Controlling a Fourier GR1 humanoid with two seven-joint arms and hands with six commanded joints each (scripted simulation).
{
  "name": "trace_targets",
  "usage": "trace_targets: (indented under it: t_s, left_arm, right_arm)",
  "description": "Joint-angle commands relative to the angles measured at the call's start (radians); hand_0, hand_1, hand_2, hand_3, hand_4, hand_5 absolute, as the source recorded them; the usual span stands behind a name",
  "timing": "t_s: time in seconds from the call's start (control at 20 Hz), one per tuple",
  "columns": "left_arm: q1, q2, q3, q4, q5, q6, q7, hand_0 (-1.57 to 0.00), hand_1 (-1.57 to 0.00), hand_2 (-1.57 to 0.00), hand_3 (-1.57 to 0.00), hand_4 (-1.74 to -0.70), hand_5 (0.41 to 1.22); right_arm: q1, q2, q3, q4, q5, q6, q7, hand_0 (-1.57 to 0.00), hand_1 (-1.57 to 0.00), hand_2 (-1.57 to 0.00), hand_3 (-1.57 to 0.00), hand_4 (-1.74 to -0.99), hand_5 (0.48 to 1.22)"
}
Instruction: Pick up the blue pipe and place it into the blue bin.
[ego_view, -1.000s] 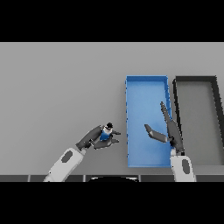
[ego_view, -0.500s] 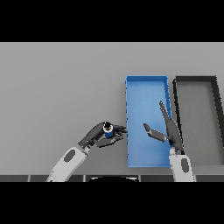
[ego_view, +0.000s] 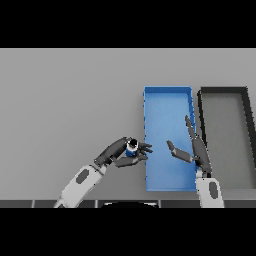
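The blue pipe (ego_view: 132, 148) is a short blue tube with a pale rim, held end-up in my left hand (ego_view: 121, 152), whose fingers and thumb curl round it. Hand and pipe hover just left of the blue bin's (ego_view: 167, 94) left wall, with the fingertips reaching the wall. The bin is a long open blue tray running away from me. My right hand (ego_view: 195, 149) hangs over the bin's right half with straight fingers spread, holding nothing.
A black bin (ego_view: 223, 92) of similar size stands right beside the blue one, on its right. The grey table stretches wide to the left and far side.
My left hand has carried the pipe up and to the right, from the table toward the blue bin's left wall. The right hand has barely shifted.
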Motion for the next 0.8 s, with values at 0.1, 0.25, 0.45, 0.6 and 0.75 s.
trace_targets:
  t_s: [0.1,0.25,0.45,0.6,0.75]
  left_arm:
    - [0.001,-0.007,0.008,0.012,-0.012,-0.011,0.012,-1.57,-1.57,-1.57,-1.57,-1.47,1.22]
    - [0.005,-0.011,0.022,-0.007,-0.006,-0.024,0.015,-1.57,-1.57,-1.57,-1.57,-1.47,1.22]
    - [0.018,-0.014,0.028,0.004,-0.032,-0.039,0.0,-1.57,-1.57,-1.57,-1.57,-1.47,1.221]
    - [0.03,-0.024,0.026,-0.011,-0.046,-0.045,-0.003,-1.57,-1.57,-1.57,-1.57,-1.47,1.221]
    - [0.015,-0.025,0.047,0.004,-0.057,-0.052,0.015,-1.57,-1.57,-1.57,-1.57,-1.47,1.221]
  right_arm:
    - [0.013,0.003,0.0,0.003,0.007,-0.008,-0.013,0.0,0.0,0.0,0.0,-1.121,0.578]
    - [0.02,0.006,-0.003,-0.001,0.003,-0.011,-0.016,0.0,0.0,0.0,0.0,-1.157,0.578]
    - [0.024,0.007,-0.016,-0.003,-0.046,0.016,-0.079,0.0,-0.02,-0.02,0.0,-1.178,0.569]
    - [0.003,-0.02,-0.033,-0.085,-0.187,0.115,-0.138,0.0,-0.01,-0.03,0.0,-1.175,0.592]
    - [-0.025,-0.096,-0.018,-0.176,-0.251,0.202,-0.078,0.0,-0.01,-0.01,0.0,-1.165,0.589]
